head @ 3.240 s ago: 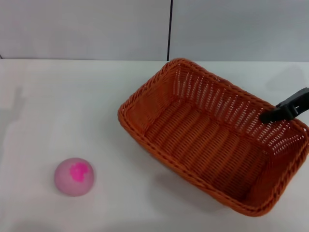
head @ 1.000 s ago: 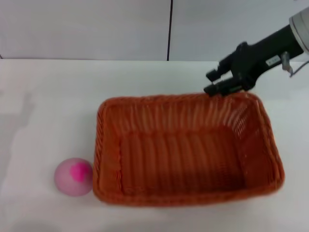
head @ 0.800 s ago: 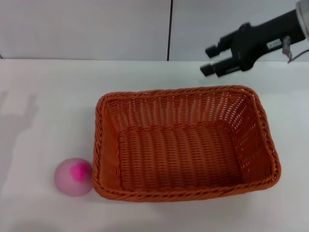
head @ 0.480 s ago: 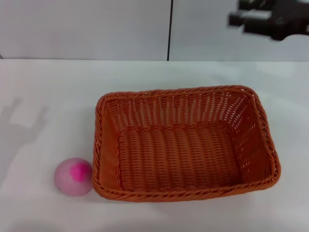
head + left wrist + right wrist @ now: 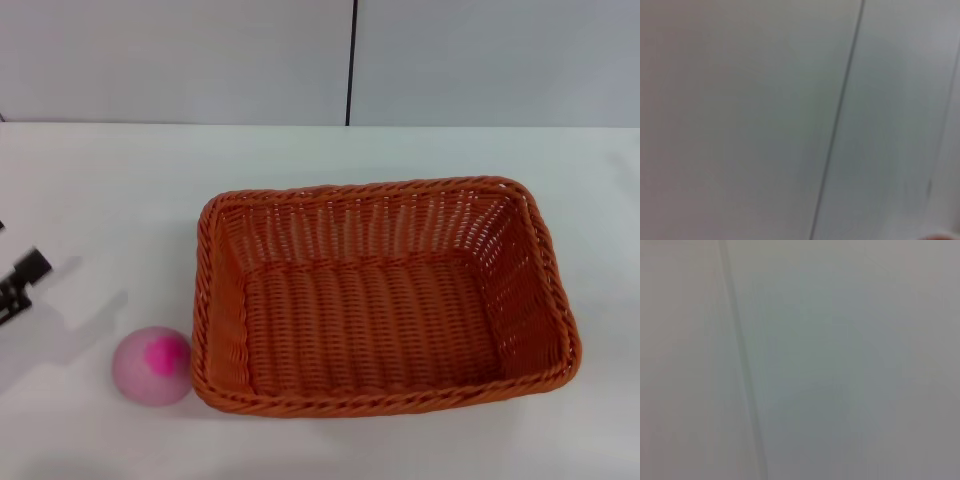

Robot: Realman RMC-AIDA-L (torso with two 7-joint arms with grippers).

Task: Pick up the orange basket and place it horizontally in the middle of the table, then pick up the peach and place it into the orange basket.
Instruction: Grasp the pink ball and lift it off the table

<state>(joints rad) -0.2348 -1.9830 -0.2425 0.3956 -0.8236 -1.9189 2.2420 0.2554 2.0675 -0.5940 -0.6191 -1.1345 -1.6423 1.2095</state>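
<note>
The orange basket (image 5: pixel 385 305) lies on the white table (image 5: pixel 120 190) near its middle, its long side running left to right, and nothing is inside it. The peach (image 5: pixel 152 365), pale pink with a magenta blotch, rests on the table just off the basket's front left corner. My left gripper (image 5: pixel 22 283) shows at the head view's left edge, above the table and to the left of the peach, its two black fingertips apart and nothing between them. My right gripper is out of view. Both wrist views show only a grey wall.
A grey wall with a dark vertical seam (image 5: pixel 351 60) stands behind the table's far edge. The left gripper's shadow (image 5: pixel 70 335) falls on the table beside the peach.
My right gripper let go of the basket's far rim, rose and left the view at the upper right. The left gripper has come in at the left edge. The basket has moved left and been straightened; the peach has stayed put.
</note>
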